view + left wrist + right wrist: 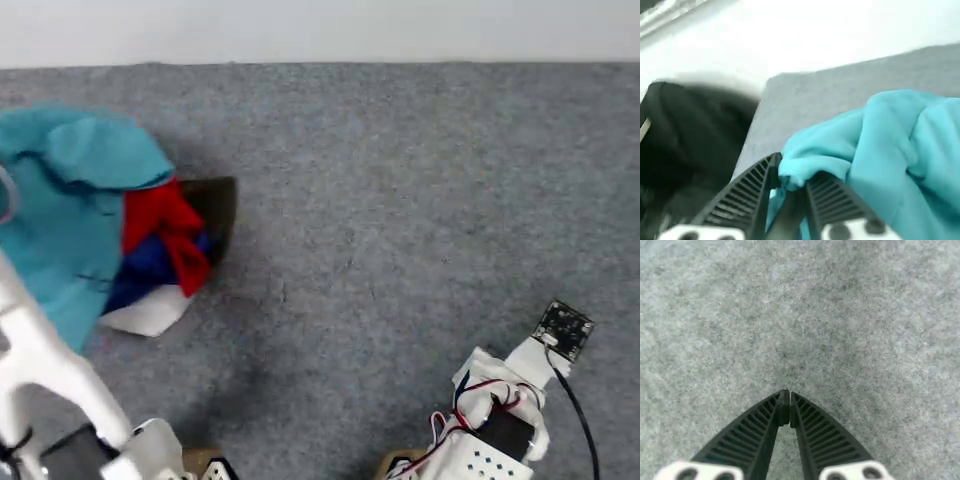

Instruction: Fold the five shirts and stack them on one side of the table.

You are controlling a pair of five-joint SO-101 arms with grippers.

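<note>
Teal shirt (70,200) was gripped by the clenched left gripper (795,169), seemingly for lifting off the pile (165,250), while the right gripper (789,410) was held clenched, empty.

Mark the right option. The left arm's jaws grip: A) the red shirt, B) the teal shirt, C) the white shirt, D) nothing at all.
B: in the left wrist view the left jaws are pinched shut on a fold of the teal shirt, with no cloth of another colour between them.
</note>
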